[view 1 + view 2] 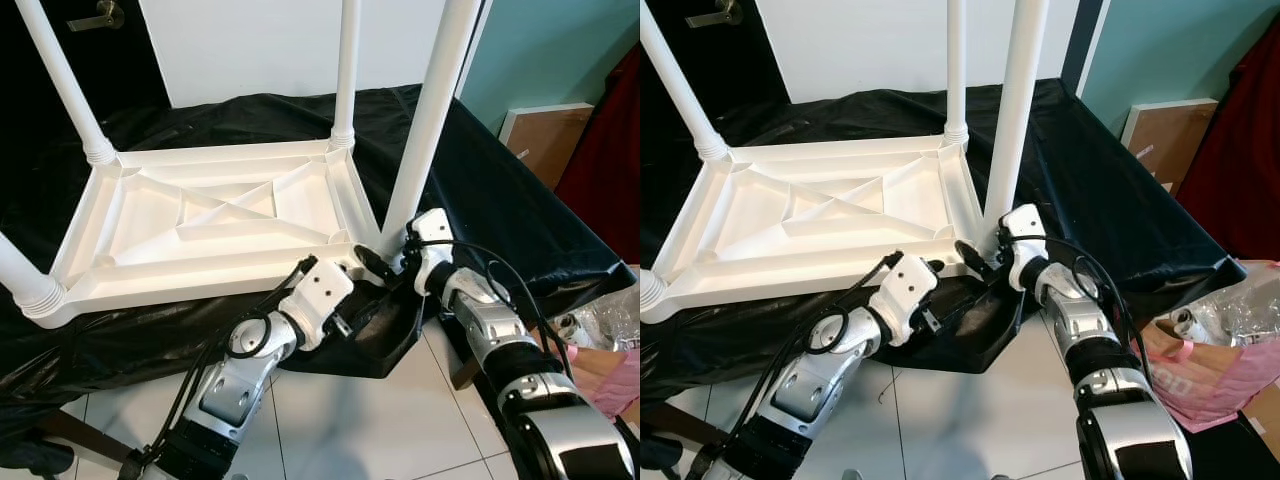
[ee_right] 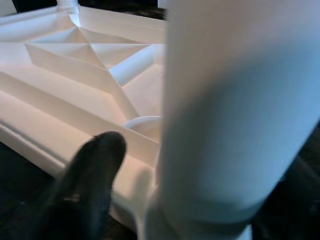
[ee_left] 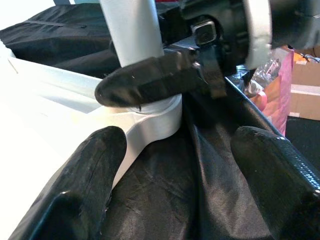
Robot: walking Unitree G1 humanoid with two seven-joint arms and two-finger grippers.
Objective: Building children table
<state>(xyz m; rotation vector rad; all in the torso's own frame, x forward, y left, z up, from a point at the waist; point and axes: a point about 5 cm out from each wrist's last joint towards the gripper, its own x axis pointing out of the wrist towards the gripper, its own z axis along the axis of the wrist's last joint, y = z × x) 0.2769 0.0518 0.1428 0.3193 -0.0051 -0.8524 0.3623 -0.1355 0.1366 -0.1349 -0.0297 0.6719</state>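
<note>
1. Left eye view: upturned white tabletop (image 1: 215,215) on a black cloth (image 1: 500,220), ribbed underside up, legs pointing upward; nearest-right leg (image 1: 430,120) standing in the corner socket (image 1: 372,243) closest to the robot.
2. Right gripper (image 1: 385,262) at the base of that leg, one black finger (image 2: 90,175) alongside the white shaft; probably open around the leg, but the far finger hidden, so impossible to say for certain.
3. Left gripper (image 3: 190,170) just short of the same corner, fingers spread apart with nothing between them but black cloth, aimed at the socket.
4. Leg's long axis near vertical, slightly tilted, crossing the right gripper at about a right angle.
5. Right arm nearer to the leg; likely next: turning or pressing it home in the socket, left gripper free to steady the corner.
</note>
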